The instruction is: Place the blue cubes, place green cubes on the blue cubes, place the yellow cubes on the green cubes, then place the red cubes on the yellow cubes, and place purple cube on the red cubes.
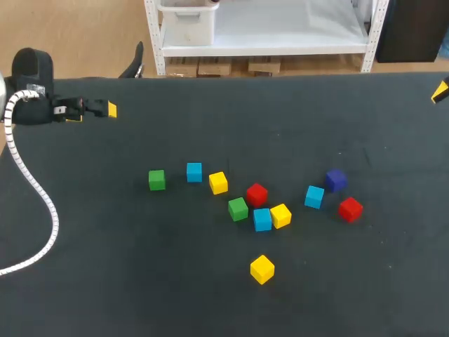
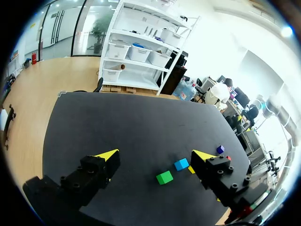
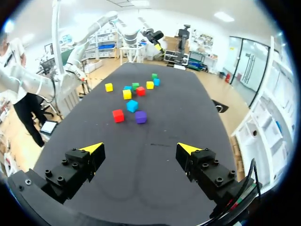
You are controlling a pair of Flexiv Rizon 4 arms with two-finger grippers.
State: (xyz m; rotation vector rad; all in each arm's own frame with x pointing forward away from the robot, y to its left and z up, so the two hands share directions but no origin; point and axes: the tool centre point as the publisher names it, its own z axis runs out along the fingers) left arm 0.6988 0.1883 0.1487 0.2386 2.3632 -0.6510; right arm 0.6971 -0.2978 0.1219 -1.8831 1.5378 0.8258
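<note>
The front yellow cube [image 1: 262, 269] is nearest you on the black worktop [image 1: 105, 295]. It sits alone, turned corner-on to the worktop edge.

Beyond it lies the centre group. The centre blue cube [image 1: 262, 219] and the centre yellow cube [image 1: 280, 215] touch side by side. The centre green cube [image 1: 238, 208] lies just beside the blue one on its left. The centre red cube [image 1: 257, 194] sits just behind them. All four are turned at differing angles.

To the right, the right red cube [image 1: 350, 208] lies near the right blue cube [image 1: 314, 196]. The purple cube [image 1: 335, 180] sits just behind that blue cube; you cannot tell whether the two touch.

Further back on the left, three cubes form a loose row, each apart from the next: the left yellow cube [image 1: 218, 182], the left blue cube [image 1: 194, 172] and the left green cube [image 1: 156, 180]. The left blue cube sits square to the worktop edge, and its neighbours are slightly turned. Every cube rests flat on the worktop, and none is stacked.

Farthest from you, the left hand [image 2: 155, 155] is over the far left part of the worktop, well apart from the cubes. Its fingers are spread wide and grasp nothing. A white ribbed cable [image 1: 31, 182] runs down from the left arm [image 1: 31, 77].

The right hand [image 3: 140, 148] is at the far right edge, also released and empty. The purple cube and the right red cube are the closest cubes ahead of it.
</note>
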